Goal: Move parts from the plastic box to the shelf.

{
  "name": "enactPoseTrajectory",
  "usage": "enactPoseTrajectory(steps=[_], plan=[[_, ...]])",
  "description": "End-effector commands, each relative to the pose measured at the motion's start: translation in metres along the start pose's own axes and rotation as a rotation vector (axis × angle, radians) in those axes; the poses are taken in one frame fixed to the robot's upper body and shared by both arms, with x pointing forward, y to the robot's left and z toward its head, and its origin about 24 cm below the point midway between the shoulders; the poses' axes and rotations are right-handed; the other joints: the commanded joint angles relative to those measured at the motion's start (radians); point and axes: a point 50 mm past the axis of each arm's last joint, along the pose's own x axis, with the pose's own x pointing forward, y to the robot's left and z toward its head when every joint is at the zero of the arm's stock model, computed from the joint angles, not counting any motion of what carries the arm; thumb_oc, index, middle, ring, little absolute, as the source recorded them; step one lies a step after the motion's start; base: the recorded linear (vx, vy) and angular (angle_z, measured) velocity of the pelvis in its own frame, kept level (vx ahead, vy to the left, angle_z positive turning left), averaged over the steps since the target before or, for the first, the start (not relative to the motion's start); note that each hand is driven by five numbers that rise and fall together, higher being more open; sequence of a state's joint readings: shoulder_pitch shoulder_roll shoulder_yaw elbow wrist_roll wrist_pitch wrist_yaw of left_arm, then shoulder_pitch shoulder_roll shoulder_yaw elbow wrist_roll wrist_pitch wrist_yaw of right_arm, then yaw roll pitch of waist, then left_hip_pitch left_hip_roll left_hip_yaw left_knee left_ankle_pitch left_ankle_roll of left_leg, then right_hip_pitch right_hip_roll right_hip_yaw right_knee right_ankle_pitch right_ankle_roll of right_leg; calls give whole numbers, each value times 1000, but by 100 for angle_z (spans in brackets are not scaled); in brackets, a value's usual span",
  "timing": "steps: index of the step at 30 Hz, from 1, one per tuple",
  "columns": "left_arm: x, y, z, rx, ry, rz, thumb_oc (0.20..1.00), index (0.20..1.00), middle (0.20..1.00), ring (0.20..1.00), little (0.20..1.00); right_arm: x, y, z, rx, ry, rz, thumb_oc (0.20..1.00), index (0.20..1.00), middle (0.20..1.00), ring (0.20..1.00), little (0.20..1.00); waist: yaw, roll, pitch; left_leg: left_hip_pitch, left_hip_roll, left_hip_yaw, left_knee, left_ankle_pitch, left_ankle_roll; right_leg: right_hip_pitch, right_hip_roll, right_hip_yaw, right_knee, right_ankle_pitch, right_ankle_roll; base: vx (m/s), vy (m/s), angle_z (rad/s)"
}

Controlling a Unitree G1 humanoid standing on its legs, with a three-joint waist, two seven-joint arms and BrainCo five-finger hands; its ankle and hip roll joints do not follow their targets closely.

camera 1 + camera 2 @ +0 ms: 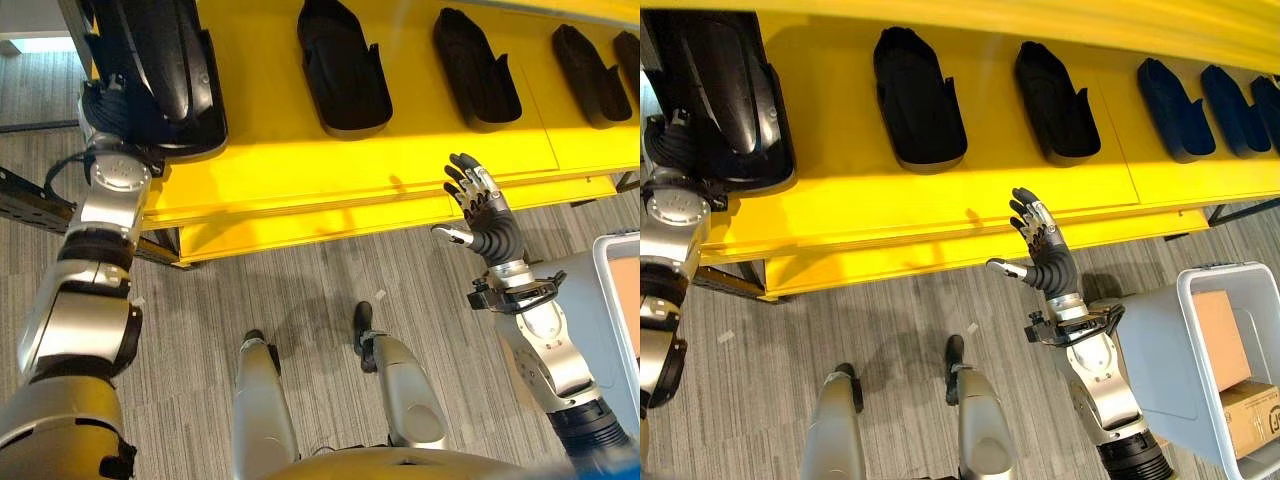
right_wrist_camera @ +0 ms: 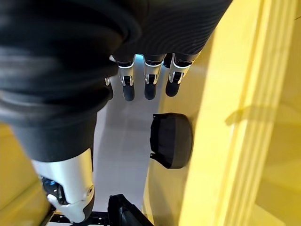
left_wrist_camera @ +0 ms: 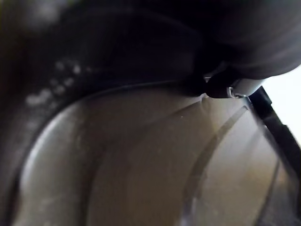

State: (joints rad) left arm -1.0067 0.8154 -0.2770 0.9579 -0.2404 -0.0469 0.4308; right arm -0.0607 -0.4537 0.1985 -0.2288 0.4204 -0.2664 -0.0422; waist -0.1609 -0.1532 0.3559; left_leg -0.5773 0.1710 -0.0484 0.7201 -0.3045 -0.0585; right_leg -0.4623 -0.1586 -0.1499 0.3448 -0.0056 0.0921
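Right hand point(image 1: 1040, 245) raised before the yellow shelf point(image 1: 940, 215), fingers spread straight, holding nothing.
Left hand point(image 1: 105, 115) is at the left edge of a large black part point(image 1: 165, 70) at the shelf's left end; its fingers are hidden. That part's long axis runs front to back, as do the other parts point(image 1: 918, 98). Grey box point(image 1: 1200, 340) stands at right.

Left hand point(image 1: 675, 145) at black part's left edge
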Motion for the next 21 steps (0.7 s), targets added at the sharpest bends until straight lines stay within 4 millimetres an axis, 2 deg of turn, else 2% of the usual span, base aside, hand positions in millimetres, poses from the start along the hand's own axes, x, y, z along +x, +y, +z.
enactPoseTrajectory(steps=[1, 7, 8, 9, 10, 11, 12, 21], plan=[[16, 20, 38, 6, -126, 41, 200, 200, 200, 200, 200, -4, -9, 22, -8, -107, 11, 1000, 1000, 1000, 1000, 1000, 10, -2, -89, 43, 29, -1, -31, 17, 2, -12, -64, 49, 95, -25, 71, 0, 0, 0], [22, 24, 41, -30, -79, 50, 200, 200, 200, 200, 200, -9, -9, 21, 5, -90, 23, 1000, 1000, 1000, 1000, 1000, -5, -19, -94, 1, 34, -6, -15, 14, 3, -43, -54, 50, 90, -15, 71, 14, 0, 0], [22, 24, 37, -46, -58, 49, 200, 200, 200, 200, 200, -10, -9, 21, 7, -89, 24, 1000, 1000, 1000, 1000, 1000, -3, -16, -96, 8, 41, -11, -7, -20, 1, -38, -47, 53, 100, -41, 80, 78, -4, -8], [22, 24, 35, -66, -44, 47, 200, 200, 200, 200, 200, -11, -9, 20, 10, -84, 27, 1000, 1000, 1000, 1000, 1000, -4, -17, -98, 4, 42, -13, -10, -20, 1, -45, -44, 54, 98, -40, 79, -6, -3, -14], [22, 24, 35, -67, -45, 47, 200, 200, 200, 200, 200, -11, -9, 21, 9, -85, 26, 1000, 1000, 1000, 1000, 1000, -6, -22, -95, -10, 37, -8, -14, 12, 3, -53, -50, 51, 87, -14, 70, -105, -10, -12], [22, 24, 34, -67, -38, 44, 200, 200, 200, 200, 200, -12, -10, 21, 7, -82, 29, 1000, 1000, 1000, 1000, 1000, -7, -24, -97, -16, 37, -9, -13, 12, 3, -58, -49, 52, 86, -14, 69, 0, 0, 0], [22, 24, 33, -68, -33, 47, 200, 200, 200, 200, 200, -13, -10, 21, 6, -80, 31, 1000, 1000, 1000, 1000, 1000, -5, -17, -101, -5, 44, -14, -6, -23, 0, -53, -41, 56, 99, -41, 78, 86, 0, 3], [22, 27, 23, -183, 33, 51, 200, 200, 200, 200, 200, -20, -12, 19, 14, -54, 28, 1000, 1000, 1000, 1000, 1000, -14, -17, -117, -47, 47, -23, 15, -27, -5, -88, -30, 56, 108, -41, 73, 8, -3, -1]])
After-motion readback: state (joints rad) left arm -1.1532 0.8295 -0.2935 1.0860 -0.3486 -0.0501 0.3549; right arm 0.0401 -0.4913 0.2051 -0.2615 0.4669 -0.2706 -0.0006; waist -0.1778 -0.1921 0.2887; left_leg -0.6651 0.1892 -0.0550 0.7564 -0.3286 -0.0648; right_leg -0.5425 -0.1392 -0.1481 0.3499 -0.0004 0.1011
